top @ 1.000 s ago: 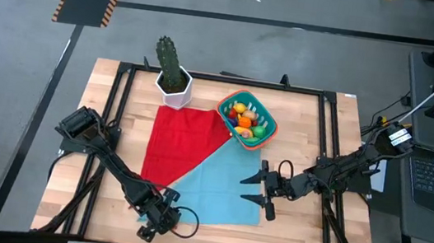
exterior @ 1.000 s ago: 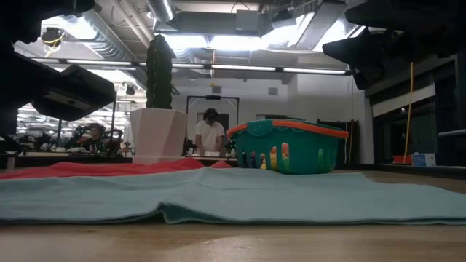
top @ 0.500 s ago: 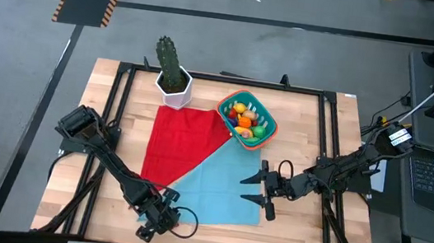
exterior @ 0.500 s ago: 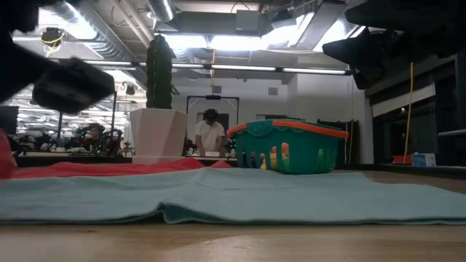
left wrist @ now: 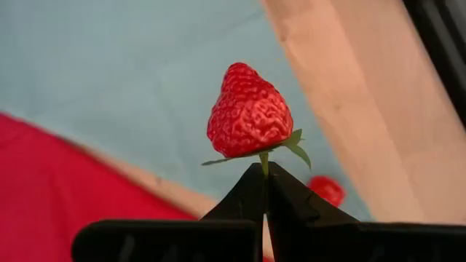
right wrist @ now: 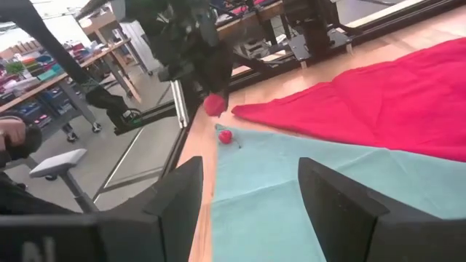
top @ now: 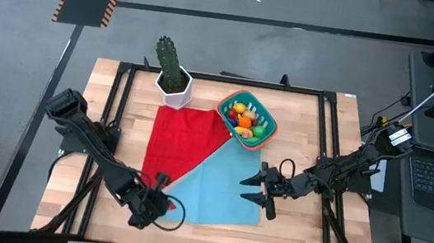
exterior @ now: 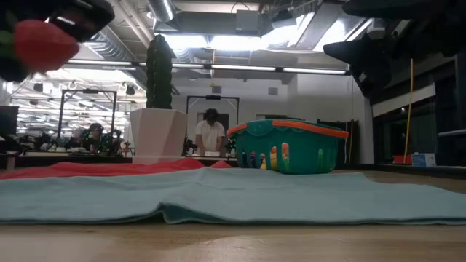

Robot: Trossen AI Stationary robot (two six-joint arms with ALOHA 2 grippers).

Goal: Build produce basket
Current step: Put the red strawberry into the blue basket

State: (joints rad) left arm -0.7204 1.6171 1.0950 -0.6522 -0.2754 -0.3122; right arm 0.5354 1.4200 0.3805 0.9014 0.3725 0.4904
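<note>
The wooden table (top: 331,136) carries a red cloth (top: 189,143) overlapping a light blue cloth (top: 222,184), with a white cactus pot (top: 174,88) at the back. Beside the pot, on the cloths' far corner, sits the basket (top: 267,132), already holding several pieces of produce (top: 244,118). My right gripper (top: 259,189) waits with fingers spread and empty over the blue cloth's right edge. My left gripper (left wrist: 266,191) is pinched fully shut on the green stem of a strawberry (left wrist: 250,110), lifted above the blue cloth's near-left corner. A second small red berry (left wrist: 325,188) lies on the cloth below. Such a thin stem grip could let the fruit swing, so I should carry it slowly across to the basket, centre it over the opening, and lower before releasing.
</note>
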